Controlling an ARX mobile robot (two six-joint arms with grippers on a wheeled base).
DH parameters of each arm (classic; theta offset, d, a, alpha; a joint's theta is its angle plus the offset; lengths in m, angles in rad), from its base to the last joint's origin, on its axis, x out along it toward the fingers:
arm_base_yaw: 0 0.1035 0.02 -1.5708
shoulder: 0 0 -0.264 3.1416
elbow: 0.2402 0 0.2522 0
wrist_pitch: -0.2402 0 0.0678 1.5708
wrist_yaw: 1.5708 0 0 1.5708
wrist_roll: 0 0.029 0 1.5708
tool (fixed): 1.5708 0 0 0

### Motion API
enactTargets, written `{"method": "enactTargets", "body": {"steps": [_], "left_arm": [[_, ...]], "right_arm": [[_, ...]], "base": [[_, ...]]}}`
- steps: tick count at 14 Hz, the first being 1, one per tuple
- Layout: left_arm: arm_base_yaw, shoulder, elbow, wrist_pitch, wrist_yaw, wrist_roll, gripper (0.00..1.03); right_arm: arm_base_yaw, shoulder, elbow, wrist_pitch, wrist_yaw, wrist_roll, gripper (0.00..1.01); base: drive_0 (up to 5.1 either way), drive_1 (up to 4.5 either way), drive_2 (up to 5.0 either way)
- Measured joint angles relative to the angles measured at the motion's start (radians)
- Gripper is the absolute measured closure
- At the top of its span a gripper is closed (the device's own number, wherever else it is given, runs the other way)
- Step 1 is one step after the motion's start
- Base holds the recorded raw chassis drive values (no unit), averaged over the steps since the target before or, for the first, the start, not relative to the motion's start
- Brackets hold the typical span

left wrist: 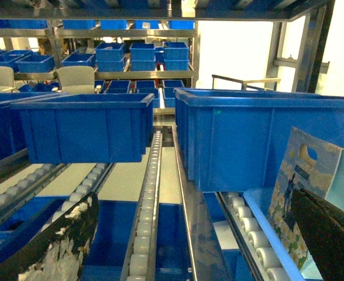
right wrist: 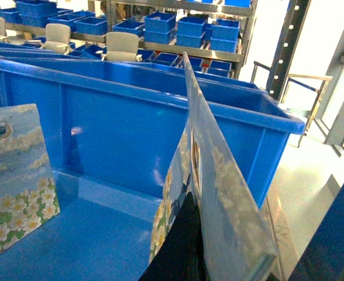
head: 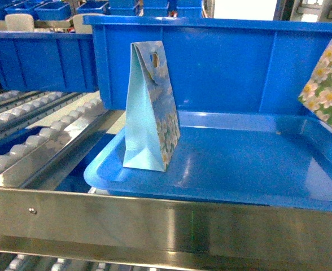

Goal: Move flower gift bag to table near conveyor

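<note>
conveyor (head: 39, 132): at 9 o'clock in the head view, rows of small white rollers between steel rails, running away toward 11 o'clock; the left wrist view shows more roller lanes.
steel rail (head: 154, 217): a broad shiny bar across the bottom, from 7 to 5 o'clock.
blue tray (head: 250, 169): glossy, just behind the rail, filling the middle to 3 o'clock.
pale blue gift bag (head: 151, 107): upright on the tray's near-left part, around 10 o'clock from its middle, narrow side facing forward, flowers printed low on its face.
blue bin (head: 222, 62): large, just behind the tray, at 12 o'clock.
left gripper (left wrist: 189, 252): jaws apart, two dark worn fingers (left wrist: 55, 246) at 7 and 4 o'clock in its own view, nothing between them; the pale blue gift bag stands beside the right one.
flower gift bag (right wrist: 213, 175): at the 3 o'clock edge of the head view, raised and tilted over the tray; edge-on in the right wrist view.
right gripper (right wrist: 186, 252): jaws clamped on the flower gift bag, a dark finger pressed to its side.
</note>
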Motion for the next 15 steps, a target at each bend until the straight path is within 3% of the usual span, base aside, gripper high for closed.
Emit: {"method": "enactTargets", "body": {"steps": [5, 9, 12, 14, 15], "left_arm": [[0.0, 0.0, 0.0, 0.0, 0.0, 0.0, 0.05], [0.0, 0.0, 0.0, 0.0, 0.0, 0.0, 0.05], [0.0, 0.0, 0.0, 0.0, 0.0, 0.0, 0.05], [-0.005, 0.097, 0.03, 0.109, -0.005, 0.0, 0.05], [0.001, 0.257, 0.112, 0.216, -0.008, 0.0, 0.05]], "right_arm": [[-0.074, -0.302, -0.108, -0.104, -0.013, -0.009, 0.99], [-0.207, -0.614, -0.215, -0.285, -0.066, 0.004, 0.99], [-0.226, -0.686, -0.24, -0.327, -0.073, 0.018, 0.99], [-0.226, -0.684, -0.24, -0.328, -0.074, 0.018, 0.99], [-0.226, -0.684, -0.24, -0.327, -0.074, 0.018, 0.99]], "base": [[0.0, 0.0, 0.0], [0.0, 0.0, 0.0], [0.0, 0.0, 0.0], [0.0, 0.0, 0.0], [0.0, 0.0, 0.0]]}}
